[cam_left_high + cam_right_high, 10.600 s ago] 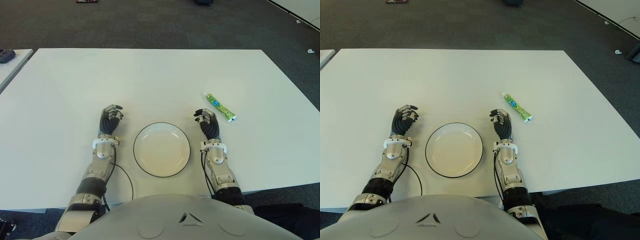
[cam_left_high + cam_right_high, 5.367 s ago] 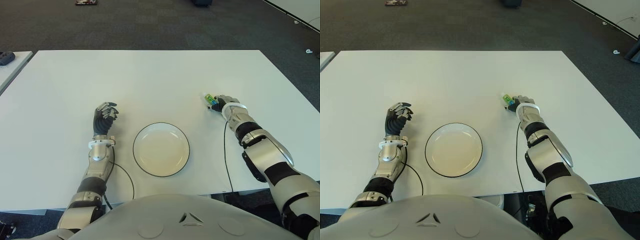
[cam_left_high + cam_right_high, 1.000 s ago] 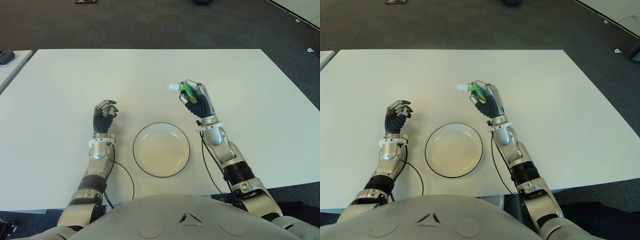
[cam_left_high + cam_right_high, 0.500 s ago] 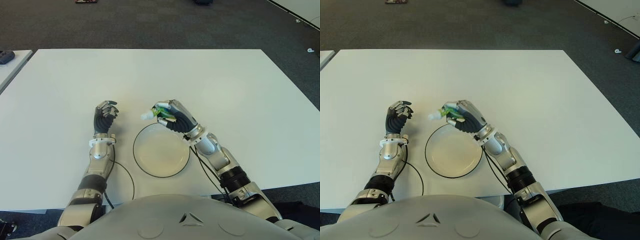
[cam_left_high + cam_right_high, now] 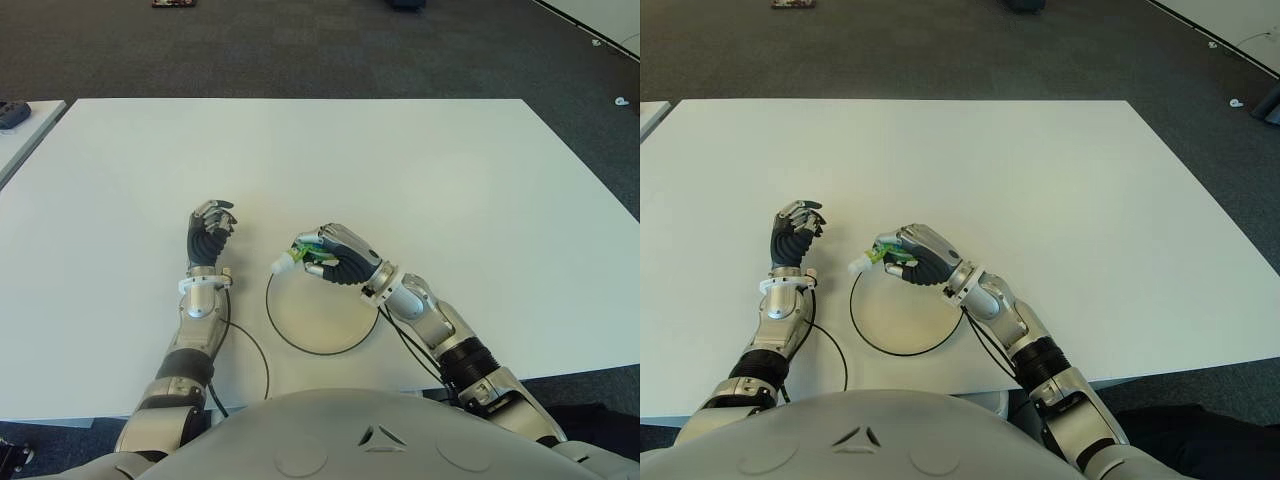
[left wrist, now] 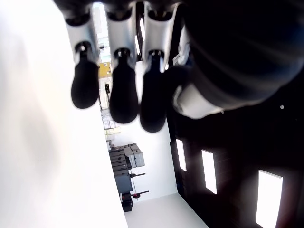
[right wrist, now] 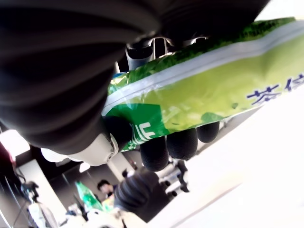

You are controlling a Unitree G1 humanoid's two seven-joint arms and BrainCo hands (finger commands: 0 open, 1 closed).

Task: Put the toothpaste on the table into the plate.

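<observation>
Right wrist view, right hand (image 5: 335, 260) clenched round toothpaste (image 5: 300, 259), above plate (image 5: 300, 340) rim

light: bright, even overhead | shadows: faint, soft | eye views: sharp | wrist views: close-range blur

Table (image 5: 420, 150): white, rectangular, on dark carpet floor (image 5: 300, 50). Top mostly bare. Plate (image 5: 300, 335): white w/ dark rim, round, lay flat near front edge, approx. centre. Thin black cable (image 5: 255, 352) looped on tabletop just left of plate. 2nd white table (image 5: 25, 125), corner only, stood apart at far left, w/ small dark item (image 5: 12, 110) on it, unidentifiable.
</observation>
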